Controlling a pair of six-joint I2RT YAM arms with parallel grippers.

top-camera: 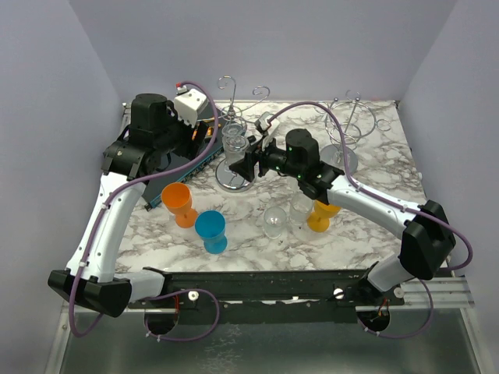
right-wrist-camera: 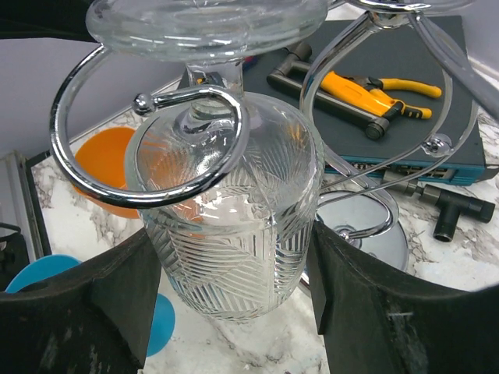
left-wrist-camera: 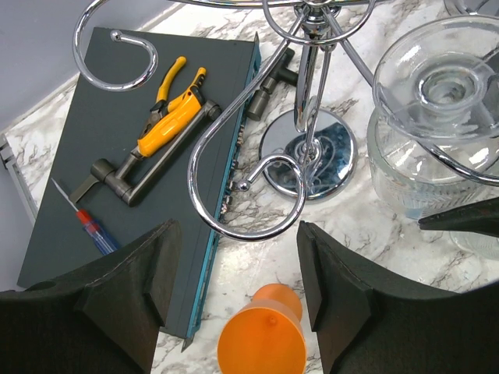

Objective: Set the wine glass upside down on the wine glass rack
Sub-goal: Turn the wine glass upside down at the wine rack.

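Marble-patterned bench (top-camera: 390, 173), grey walls (top-camera: 257, 39) on three sides.

Item 1: wine glass (right-wrist-camera: 234, 195), clear, cut pattern. Inverted, with long axis upright, foot at the top and bowl mouth down. Stem stood outside one open loop (right-wrist-camera: 93, 187) of the chrome rack (top-camera: 232, 181). The foot was above that ring, and appeared to be a little clear of the wire rather than resting on it. The bowl hung beneath, off the bench.

Item 2: right gripper (right-wrist-camera: 234, 245). Its fingers (right-wrist-camera: 125, 304) were clenched on the bowl, one on each side, approaching from the robot's side of the rack. Judged to be carrying the glass; the right arm was the one engaged.

Item 3: left gripper (left-wrist-camera: 236, 234). Fingers released, nothing between them. It hovered above a neighbouring empty hook (left-wrist-camera: 257, 195), beside the glass, not touching it.

Relation governing the next move: foot directly over the ring, stem not yet threaded. Judged to need the stem moved into the loop, then a short straight lowering until the foot seats, then the fingers parting away from the bowl. Any tilt could drag the stem against the loop's open end.

Item 4: surroundings.
- Orange cup (top-camera: 179, 204) and blue cup (top-camera: 211, 231) near the rack base.
- Yellow cup (top-camera: 322, 216).
- Second rack (top-camera: 347, 128) well apart to the right.
- Dark board (left-wrist-camera: 93, 179) carrying yellow pliers (left-wrist-camera: 175, 105).
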